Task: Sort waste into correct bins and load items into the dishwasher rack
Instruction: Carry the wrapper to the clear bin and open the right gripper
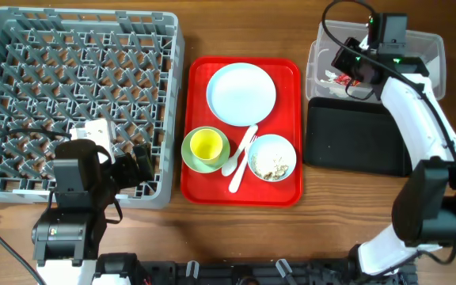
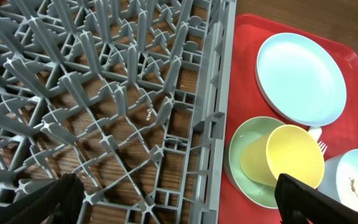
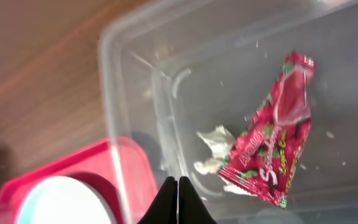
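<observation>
The red candy wrapper lies in the clear tub, with a bit of crumpled white napkin beside it. My right gripper is shut and empty above the tub's left wall. On the red tray sit the pale plate, the yellow cup in the green bowl, the pale blue bowl with food scraps, and the white spoon and fork. My left gripper is open over the grey rack's right front corner.
The black tray lies in front of the clear tub at the right. The rack fills the left side of the table. Bare wood runs along the front edge.
</observation>
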